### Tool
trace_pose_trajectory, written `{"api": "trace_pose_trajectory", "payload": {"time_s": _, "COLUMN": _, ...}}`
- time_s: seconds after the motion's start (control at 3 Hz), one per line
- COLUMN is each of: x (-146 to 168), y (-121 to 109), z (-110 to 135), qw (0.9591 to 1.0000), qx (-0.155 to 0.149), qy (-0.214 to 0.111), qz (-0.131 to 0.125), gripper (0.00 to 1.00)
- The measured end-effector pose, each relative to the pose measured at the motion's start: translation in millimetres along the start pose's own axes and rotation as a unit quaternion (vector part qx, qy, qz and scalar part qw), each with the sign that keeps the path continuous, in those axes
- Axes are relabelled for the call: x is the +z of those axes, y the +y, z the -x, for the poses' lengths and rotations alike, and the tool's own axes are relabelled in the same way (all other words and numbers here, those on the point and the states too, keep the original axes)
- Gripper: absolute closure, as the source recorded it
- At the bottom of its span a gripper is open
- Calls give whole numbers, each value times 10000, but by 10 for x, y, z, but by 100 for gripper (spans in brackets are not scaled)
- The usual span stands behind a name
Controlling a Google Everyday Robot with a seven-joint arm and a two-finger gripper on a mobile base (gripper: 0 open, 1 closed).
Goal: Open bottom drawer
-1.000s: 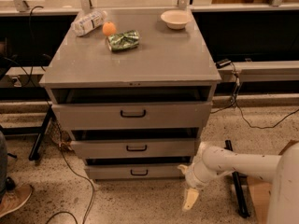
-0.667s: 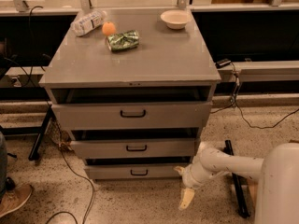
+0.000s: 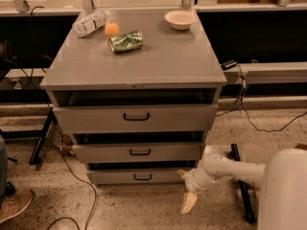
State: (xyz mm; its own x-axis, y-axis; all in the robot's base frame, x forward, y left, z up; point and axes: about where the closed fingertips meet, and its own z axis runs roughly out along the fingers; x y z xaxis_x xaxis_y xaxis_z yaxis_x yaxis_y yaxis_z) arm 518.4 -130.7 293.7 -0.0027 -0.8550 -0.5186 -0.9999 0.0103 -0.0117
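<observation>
Nothing much is done yet: the bottom drawer (image 3: 115, 177), lowest in the grey cabinet (image 3: 158, 63), is left pretty much shut, while the pincer (image 3: 188, 202) is parked low off its right corner, nothing seen held, wide open

end effector (image 3: 188, 203) | near floor, pointing down | just right of bottom drawer (image 3: 115, 177)
</observation>
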Motion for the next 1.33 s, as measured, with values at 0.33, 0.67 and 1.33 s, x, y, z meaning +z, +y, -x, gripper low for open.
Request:
{"api": "trace_pose_trajectory", "payload": {"time_s": 0.33, "x": 197, "y": -253, "z": -14, "qw": 9990, "qx": -326, "qy": -26, "qz": -321, "gripper": 0}}
{"api": "trace_pose_trajectory", "payload": {"time_s": 0.67, "x": 350, "y": -418, "z": 12, "qw": 9976, "qx": -517, "qy": 44, "qz": -466, "gripper": 0}}
{"api": "trace_pose_trajectory", "payload": {"time_s": 1.33, "x": 839, "y": -744, "z": -144, "qw": 9983, "qx": -444, "qy": 118, "qz": -367, "gripper": 0}}
